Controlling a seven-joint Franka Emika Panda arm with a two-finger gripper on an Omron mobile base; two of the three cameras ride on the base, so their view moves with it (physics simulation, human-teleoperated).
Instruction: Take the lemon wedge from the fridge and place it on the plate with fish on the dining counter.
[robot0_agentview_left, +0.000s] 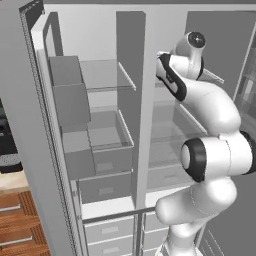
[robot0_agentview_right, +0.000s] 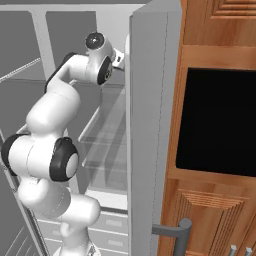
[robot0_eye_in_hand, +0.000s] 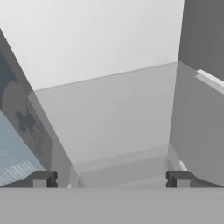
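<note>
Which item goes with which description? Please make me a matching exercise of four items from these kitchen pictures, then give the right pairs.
Items:
1. fridge
2. wall oven
3. gripper
4. wooden drawers

Descriptions:
A. black front, framed by wood
B. jaws wide apart, nothing between them
C. doors open, pale grey shelves showing
D. low at the left edge, reddish brown

Pairs: 1-C, 2-A, 3-B, 4-D

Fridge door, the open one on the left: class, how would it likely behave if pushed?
The fridge door looks like a tall, thick slab, so it is probably stiff and heavy. As it stands swung open, a push would likely swing it rather than slide it. Its bins look fixed and should move with it.
</note>
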